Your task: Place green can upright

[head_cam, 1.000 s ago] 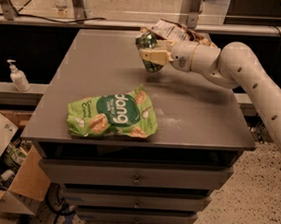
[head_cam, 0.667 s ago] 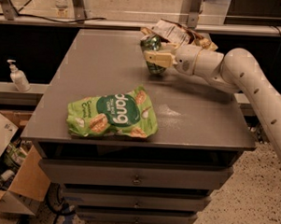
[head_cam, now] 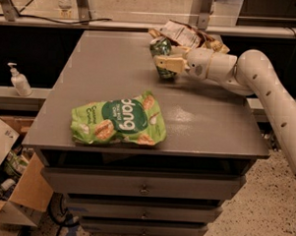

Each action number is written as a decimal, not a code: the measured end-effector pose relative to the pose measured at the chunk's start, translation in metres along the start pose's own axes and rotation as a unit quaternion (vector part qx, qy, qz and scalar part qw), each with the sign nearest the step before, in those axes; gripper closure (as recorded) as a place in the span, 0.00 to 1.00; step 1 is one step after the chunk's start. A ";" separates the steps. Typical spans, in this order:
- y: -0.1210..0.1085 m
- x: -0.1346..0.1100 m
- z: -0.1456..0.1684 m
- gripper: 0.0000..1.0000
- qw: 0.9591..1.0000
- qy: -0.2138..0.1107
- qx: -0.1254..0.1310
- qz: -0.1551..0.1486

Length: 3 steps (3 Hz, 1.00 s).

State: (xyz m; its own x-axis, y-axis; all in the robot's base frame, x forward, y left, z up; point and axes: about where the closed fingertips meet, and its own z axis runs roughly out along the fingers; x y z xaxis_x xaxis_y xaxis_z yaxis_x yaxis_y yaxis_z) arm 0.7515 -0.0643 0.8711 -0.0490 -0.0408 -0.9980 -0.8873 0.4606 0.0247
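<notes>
Green can [head_cam: 161,47] sits nearly upright, clamped by its side in the gripper [head_cam: 166,64]. That hold likely leaves its base free — to land flat on the table [head_cam: 90,78] beneath.

near the counter's [head_cam: 91,68] far right corner the gripper [head_cam: 166,63] reaches in from the right, fingers clamped on the green can [head_cam: 160,46]. the can stands roughly upright, and i can't tell if its base touches. a crumpled wrapper [head_cam: 183,34] lies just behind it. a green dang bag [head_cam: 119,119] lies flat near the front edge.
</notes>
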 end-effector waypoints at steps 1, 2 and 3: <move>0.000 -0.002 0.000 1.00 1.000 0.001 0.000 0.000; 0.000 -0.004 0.000 0.83 1.000 0.001 0.000 0.000; 0.000 -0.004 0.000 0.59 1.000 0.001 0.000 0.000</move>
State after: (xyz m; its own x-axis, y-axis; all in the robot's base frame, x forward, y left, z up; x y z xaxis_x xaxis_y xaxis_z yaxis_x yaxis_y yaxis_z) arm 0.7515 -0.0644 0.8751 -0.0490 -0.0425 -0.9979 -0.8877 0.4598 0.0240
